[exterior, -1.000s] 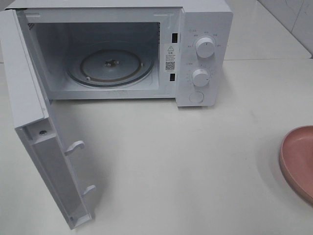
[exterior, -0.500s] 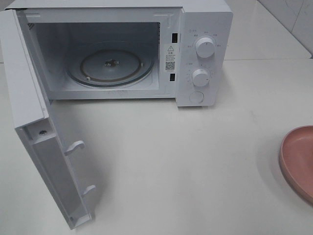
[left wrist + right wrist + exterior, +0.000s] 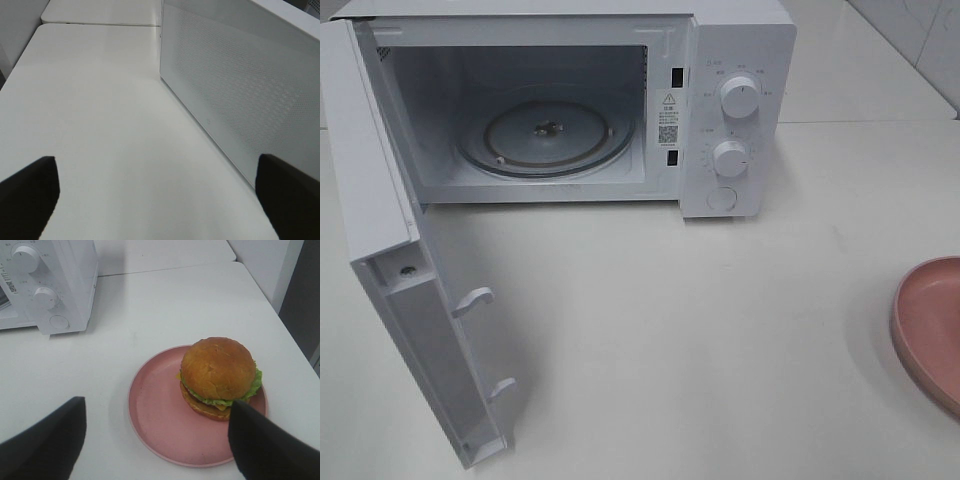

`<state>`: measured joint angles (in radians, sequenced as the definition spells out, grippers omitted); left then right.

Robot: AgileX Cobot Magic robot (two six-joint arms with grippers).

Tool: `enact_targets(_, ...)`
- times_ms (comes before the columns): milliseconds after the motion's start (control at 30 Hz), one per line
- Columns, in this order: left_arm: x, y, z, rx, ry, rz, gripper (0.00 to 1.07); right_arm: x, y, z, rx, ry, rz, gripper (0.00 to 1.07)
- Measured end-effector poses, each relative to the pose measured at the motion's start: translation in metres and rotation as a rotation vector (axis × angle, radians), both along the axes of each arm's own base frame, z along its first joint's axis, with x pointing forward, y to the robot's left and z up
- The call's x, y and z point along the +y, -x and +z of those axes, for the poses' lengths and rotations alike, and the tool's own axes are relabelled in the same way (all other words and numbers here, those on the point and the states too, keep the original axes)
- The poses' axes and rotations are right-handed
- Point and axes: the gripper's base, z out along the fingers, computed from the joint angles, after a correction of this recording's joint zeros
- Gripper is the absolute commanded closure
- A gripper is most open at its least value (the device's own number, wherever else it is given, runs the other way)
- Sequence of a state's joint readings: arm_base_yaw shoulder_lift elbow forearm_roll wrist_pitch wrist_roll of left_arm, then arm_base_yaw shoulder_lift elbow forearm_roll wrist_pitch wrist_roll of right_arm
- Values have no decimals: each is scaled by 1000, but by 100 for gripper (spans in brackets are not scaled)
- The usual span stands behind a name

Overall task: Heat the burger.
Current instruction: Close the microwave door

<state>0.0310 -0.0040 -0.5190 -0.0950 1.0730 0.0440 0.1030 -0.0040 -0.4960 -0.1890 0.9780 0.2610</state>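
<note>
On pink plate [image 3: 165, 432], toward one side: burger [image 3: 219, 376], upright, lettuce and cheese showing. Inside white microwave [image 3: 740, 60]: glass turntable [image 3: 546, 135], bare. Microwave door [image 3: 415, 330] swung wide. Plate well apart from microwave on white table [image 3: 720, 330]. Right gripper [image 3: 155, 440] jaws spread, grasping nothing, flanking plate. Left gripper [image 3: 155, 192] jaws spread beside microwave door.

A big white surface [image 3: 720, 330] fills the room, with a second white one behind it and white tiles [image 3: 920, 30] beyond.
</note>
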Motion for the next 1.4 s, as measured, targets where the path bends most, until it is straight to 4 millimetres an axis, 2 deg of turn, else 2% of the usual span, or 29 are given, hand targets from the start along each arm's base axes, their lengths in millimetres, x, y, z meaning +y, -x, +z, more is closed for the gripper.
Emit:
enact_targets(333,0,0,0,0,0,0,7,0,0,0,0,0,0,31)
enact_targets(533,0,-7,7,22,10,5,15,0,0,0,0,0,0,31)
enact_targets(567,0,-12,12,17,14,7,21,0,0,0,0,0,0,31)
enact_targets(600,0,-12,12,17,14,7,21,0,0,0,0,0,0,31)
enact_targets(633,1,-19,16,13,16,10,32,0,0,0,0,0,0,31)
enact_targets(667,1,-22,17,14,17,11,37,0,0,0,0,0,0,31)
enact_targets(700,1,-22,17,14,17,11,37,0,0,0,0,0,0,31)
enact_targets(767,2,-38,21,12,20,18,71,0,0,0,0,0,0,31)
enact_targets(800,2,-38,21,12,20,18,71,0,0,0,0,0,0,31)
enact_targets(833,2,-41,22,10,22,19,80,0,0,0,0,0,0,31)
enact_targets(867,2,-41,22,10,22,19,80,0,0,0,0,0,0,31)
enact_targets(900,2,-48,23,8,25,23,96,0,0,0,0,0,0,31)
enact_targets(933,2,-50,24,7,25,24,102,0,0,0,0,0,0,31)
enact_targets(967,2,-50,24,7,25,24,102,0,0,0,0,0,0,31)
enact_targets(1000,3,-57,25,7,26,27,107,0,0,0,0,0,0,31)
enact_targets(1033,3,-57,25,7,26,27,107,0,0,0,0,0,0,31)
enact_targets(1100,4,-73,27,10,21,35,107,0,0,0,0,0,0,31)
enact_targets(1267,6,-87,26,14,6,45,107,0,0,0,0,0,0,31)
enact_targets(1400,9,-107,17,-22,-29,59,107,0,0,0,0,0,0,31)
